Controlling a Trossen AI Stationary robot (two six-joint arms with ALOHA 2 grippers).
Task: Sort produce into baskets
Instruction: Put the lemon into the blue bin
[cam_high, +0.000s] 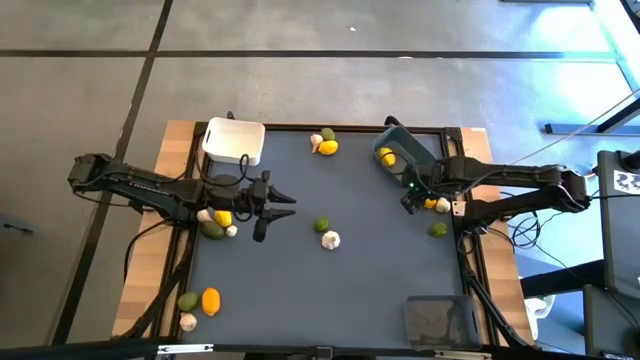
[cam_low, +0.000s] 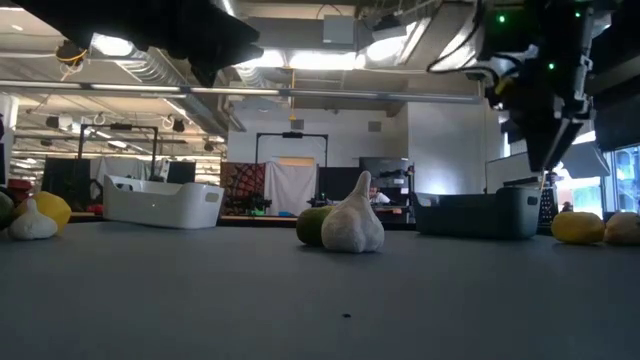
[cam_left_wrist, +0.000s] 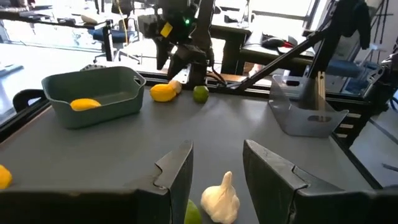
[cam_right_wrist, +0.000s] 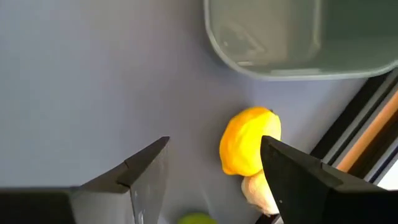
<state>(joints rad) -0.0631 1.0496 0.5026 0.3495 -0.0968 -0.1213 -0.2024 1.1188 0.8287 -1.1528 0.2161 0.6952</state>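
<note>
Dark fingers of the right gripper (cam_right_wrist: 211, 180) stand spread and empty, pointing down over a yellow lemon (cam_right_wrist: 249, 148) that touches a garlic bulb (cam_right_wrist: 258, 190) near the table's right edge, just beside the blue-grey basket (cam_high: 400, 150). That basket already holds one lemon (cam_high: 386, 156). The step in hand looks like picking this lemon; next the fingers must drop astride it and close without catching the garlic. The left gripper (cam_high: 275, 205), also spread and empty, hangs left of centre, facing a garlic bulb and green fruit (cam_high: 322, 226) mid-table. Other produce lies by the table's left edge and far edge.
</note>
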